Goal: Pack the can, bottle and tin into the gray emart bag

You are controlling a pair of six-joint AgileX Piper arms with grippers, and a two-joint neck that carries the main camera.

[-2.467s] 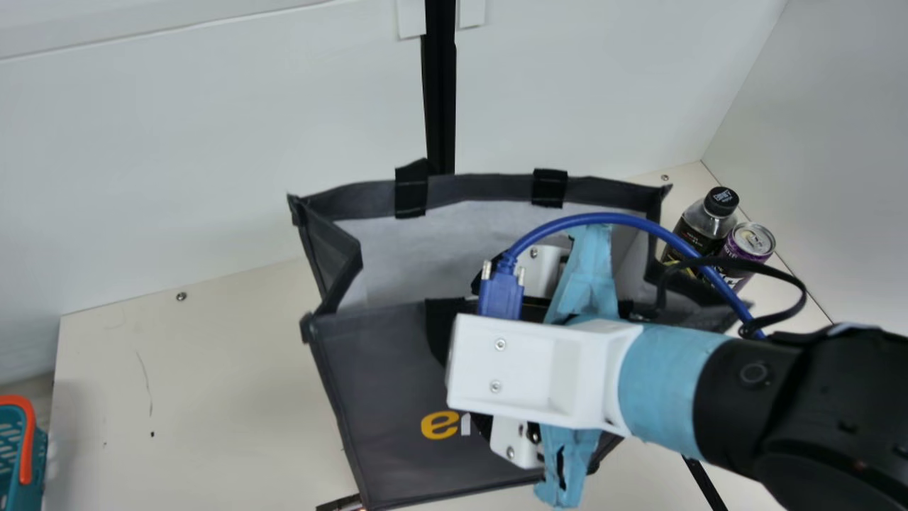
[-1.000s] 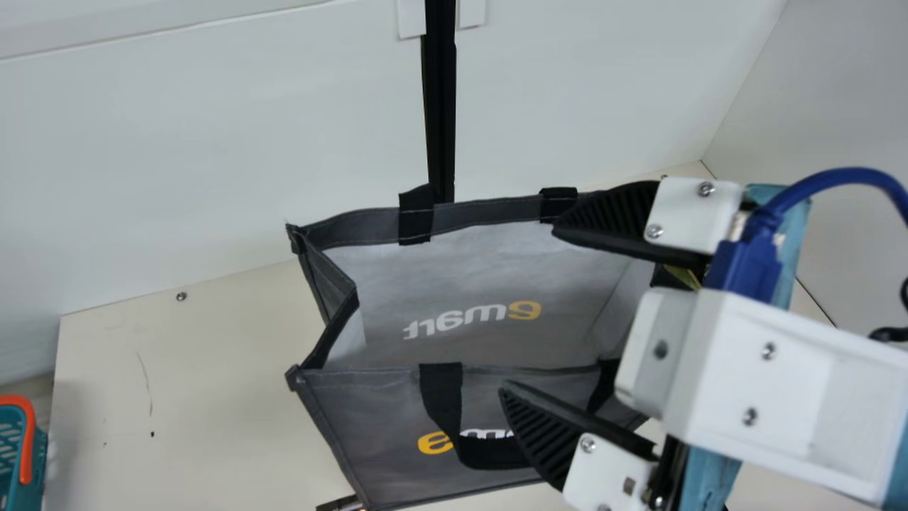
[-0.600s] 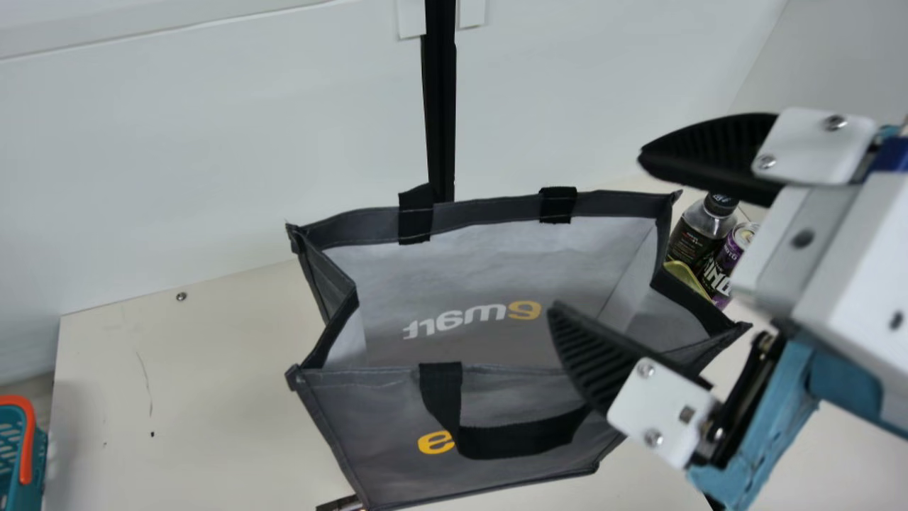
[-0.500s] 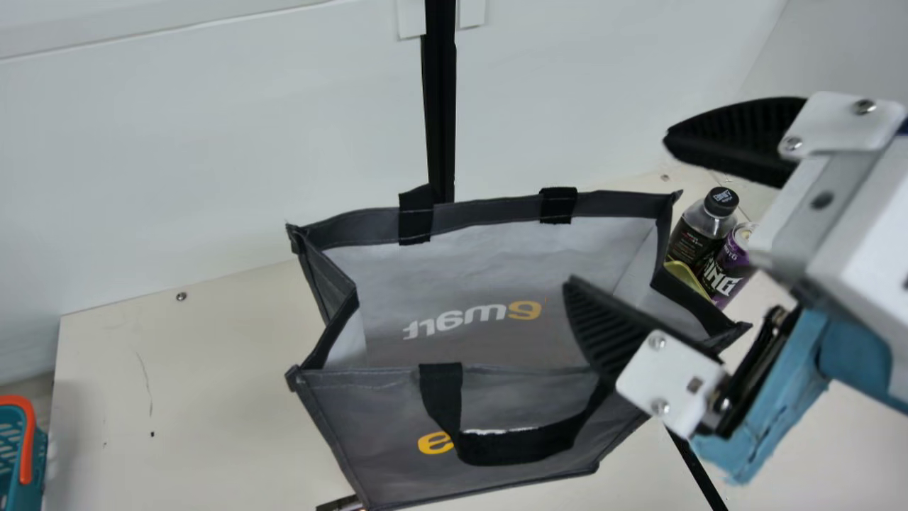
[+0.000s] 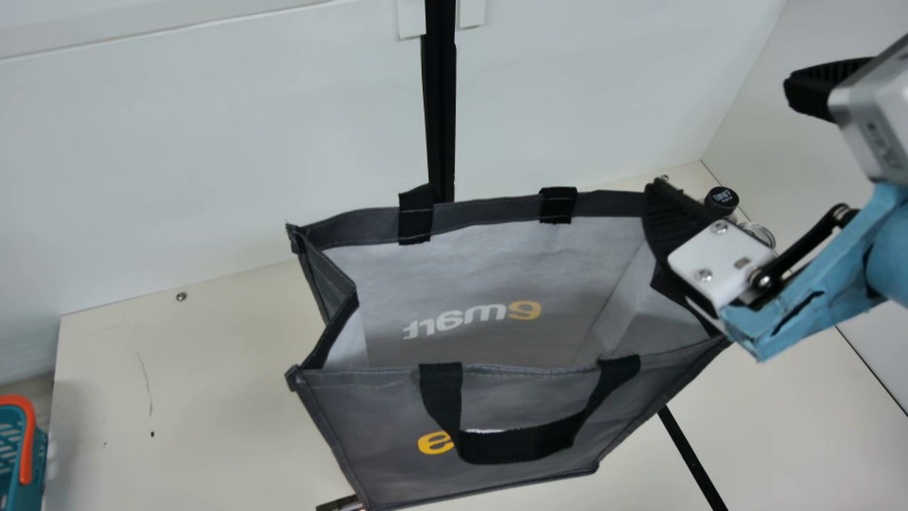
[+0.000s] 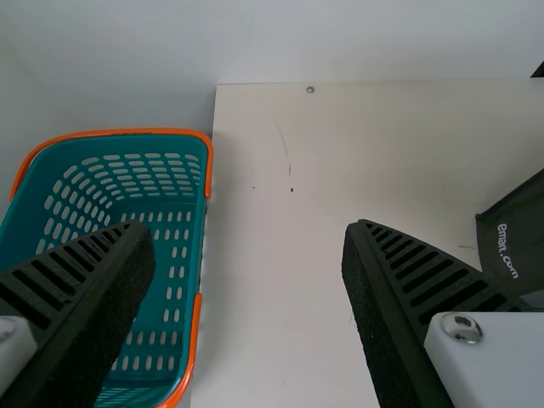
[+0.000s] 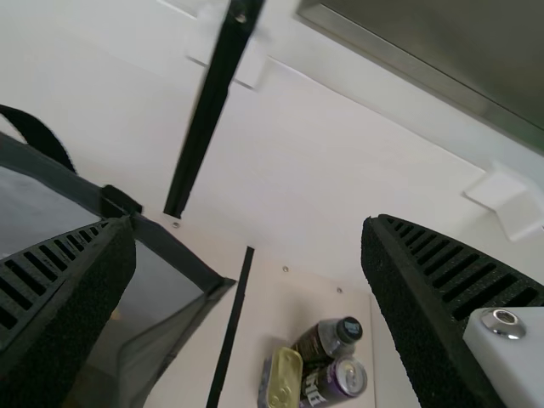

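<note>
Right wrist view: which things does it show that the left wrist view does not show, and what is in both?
Right wrist view: the bottle, the can and the tin, close together on the table outside the bag, plus a black strip along the table.
Left wrist view: a teal basket with orange handles, and a dark scratch on the table.
Both: part of the gray bag and part of the cream table, each seen past an open gripper.

One bag [image 5: 383,426] mid-frame, one basket [image 5: 10,468] (teal, incidentally) at lower left, one bottle [image 7: 321,342] and one can [image 7: 327,387] at right, one tin [image 7: 285,378] beside them.
</note>
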